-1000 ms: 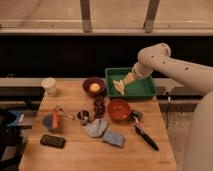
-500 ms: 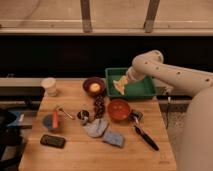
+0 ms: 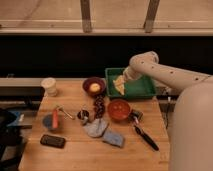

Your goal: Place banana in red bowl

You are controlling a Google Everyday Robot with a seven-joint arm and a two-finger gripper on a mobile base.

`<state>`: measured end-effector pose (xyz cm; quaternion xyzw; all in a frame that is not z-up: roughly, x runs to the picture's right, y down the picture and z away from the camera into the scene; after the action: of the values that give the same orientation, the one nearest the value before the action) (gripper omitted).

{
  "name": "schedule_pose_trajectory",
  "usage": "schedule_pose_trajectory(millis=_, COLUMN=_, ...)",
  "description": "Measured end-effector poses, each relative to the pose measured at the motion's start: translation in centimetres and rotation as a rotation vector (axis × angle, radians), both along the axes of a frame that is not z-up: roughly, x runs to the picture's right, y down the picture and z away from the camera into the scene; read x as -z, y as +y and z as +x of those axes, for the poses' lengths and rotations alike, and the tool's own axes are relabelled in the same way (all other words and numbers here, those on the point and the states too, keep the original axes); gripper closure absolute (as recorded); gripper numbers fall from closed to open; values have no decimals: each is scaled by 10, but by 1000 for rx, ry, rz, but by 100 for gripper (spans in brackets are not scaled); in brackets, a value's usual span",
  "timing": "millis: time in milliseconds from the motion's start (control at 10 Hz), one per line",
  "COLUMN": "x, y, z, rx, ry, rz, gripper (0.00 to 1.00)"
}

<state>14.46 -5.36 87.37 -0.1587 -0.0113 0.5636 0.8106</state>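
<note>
Setting: a wooden table (image 3: 75, 156) stands in front of a dark wall, with a pale rail running above.
Gripper: the gripper (image 3: 120, 85) points down over the left part of the green tray (image 3: 146, 93), with its fingers spread apart.
Banana: the banana (image 3: 119, 91) shows as a small pale yellow piece inside the tray, right at the gripper's tip. Whether the two touch cannot be told.
Arm: the white arm (image 3: 167, 74) reaches in from the right, bent above the tray's back edge.
Tray: it sits at the table's far right corner.
Red bowl: the red bowl (image 3: 119, 109) stands upright on the table just in front of the tray, apart from the gripper.
Dark bowl: the dark bowl (image 3: 93, 82) stands left of the tray and holds a yellow ball (image 3: 95, 88).
Cup: a pale cup (image 3: 49, 86) stands at the far left corner.
Front of the table: a black-handled tool (image 3: 145, 137) lies right of a blue sponge (image 3: 114, 139) and a grey cloth (image 3: 95, 128). A flat black item (image 3: 53, 141) lies near the left front.
</note>
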Motion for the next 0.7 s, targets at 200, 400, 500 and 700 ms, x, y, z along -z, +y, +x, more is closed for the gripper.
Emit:
schedule_pose_trajectory(millis=200, x=0, y=0, z=-2, rx=2, ry=-2, rz=0, gripper=20)
schedule_pose_trajectory(millis=400, x=-1, y=0, z=0, rx=-4, ry=4, rz=-2, gripper=20)
schedule_pose_trajectory(millis=500, x=-5, y=3, z=4, rx=-9, ry=16, rz=-8, gripper=20)
schedule_pose_trajectory(millis=700, x=-26, y=13, z=6, rx=-14, ry=33, rz=-24, gripper=20)
